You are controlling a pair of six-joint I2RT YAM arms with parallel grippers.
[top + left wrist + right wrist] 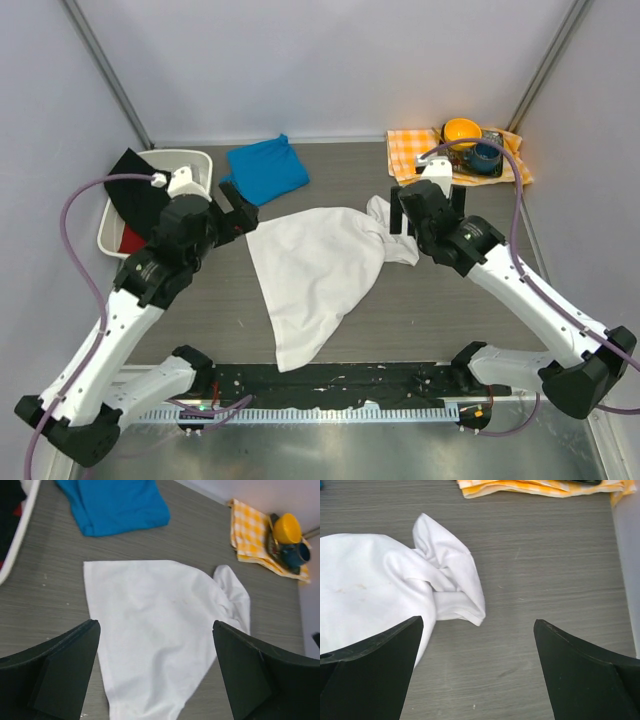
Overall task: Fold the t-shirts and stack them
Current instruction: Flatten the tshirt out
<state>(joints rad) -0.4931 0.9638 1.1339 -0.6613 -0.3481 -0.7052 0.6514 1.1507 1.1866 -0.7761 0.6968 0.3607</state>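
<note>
Left wrist view: the left gripper (155,625) is held above the white shirt (150,600). Its jaws are spread wide and nothing is held between them. The shirt lies flat on the table (45,595), with one straight edge towards the far side. The blue shirt (115,505) is seen beyond it, already folded into a small square and lying apart from the white one. A bin (19,537) is at the left edge, and a checked cloth (247,530) is in the far right corner.

Right wrist view: the right gripper (477,627) is also fully open and empty. It is placed over bare table, just beside the bunched sleeve (450,575) of the white shirt. The sleeve is twisted and crumpled, not laid flat.

Top view: the white shirt is spread in the middle of the table, between the two arms, and it narrows towards the near edge. The blue shirt is near the far side, left of centre.

It is judged that the white shirt is now being folded, and that no fold is made yet. For the next move, the crumpled sleeve should probably be pinched by the right gripper and drawn out flat or folded inward. The far left corner could be taken by the left gripper. Only the top layer of cloth should be caught.
</note>
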